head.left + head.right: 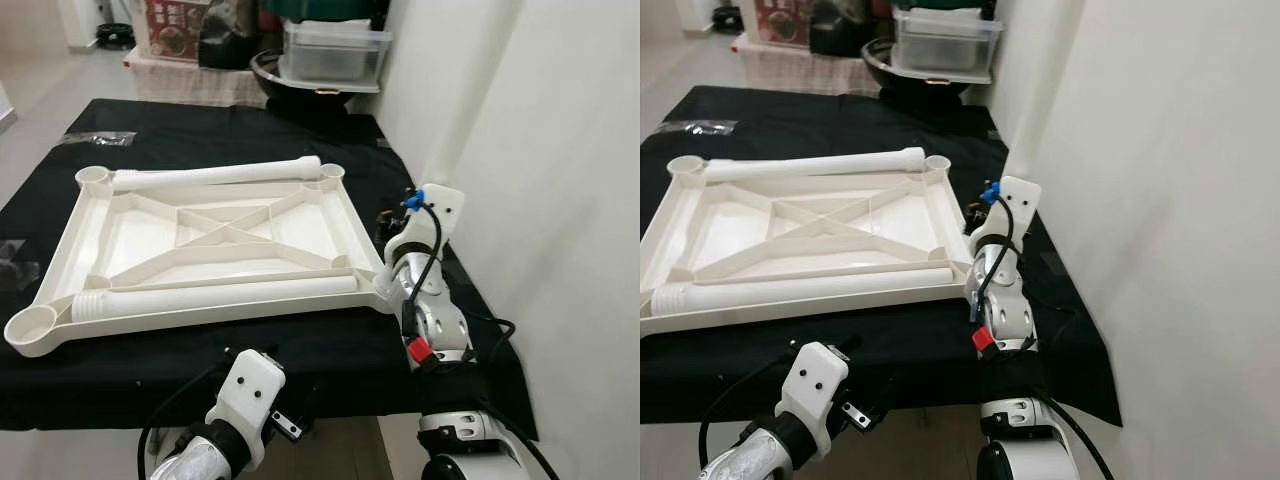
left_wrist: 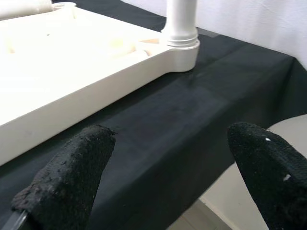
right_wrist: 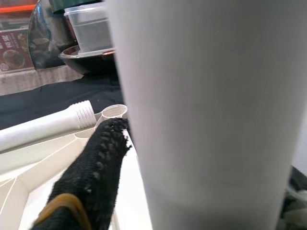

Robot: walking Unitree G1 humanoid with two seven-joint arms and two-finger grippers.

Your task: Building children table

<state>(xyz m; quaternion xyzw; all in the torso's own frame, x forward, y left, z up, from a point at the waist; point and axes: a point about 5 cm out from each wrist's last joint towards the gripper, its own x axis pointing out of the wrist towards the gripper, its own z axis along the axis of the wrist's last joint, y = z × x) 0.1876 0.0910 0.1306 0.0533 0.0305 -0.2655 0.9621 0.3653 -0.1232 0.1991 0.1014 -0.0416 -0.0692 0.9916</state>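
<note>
While the white tabletop (image 1: 215,235) lies upside down on the black-clothed table (image 1: 250,130), an upright leg (image 1: 1035,105) stands in its socket at the corner nearest the wall. The right gripper (image 3: 103,158) is at that leg; one black finger (image 3: 96,177) lies against it, though whether the pair is clamped cannot be told. Two loose legs lie on the tabletop, one (image 1: 215,175) along its far edge, one (image 1: 215,297) along its near edge. The left gripper (image 2: 168,172) hovers by the table's near edge, fingers (image 2: 67,177) spread apart.
</note>
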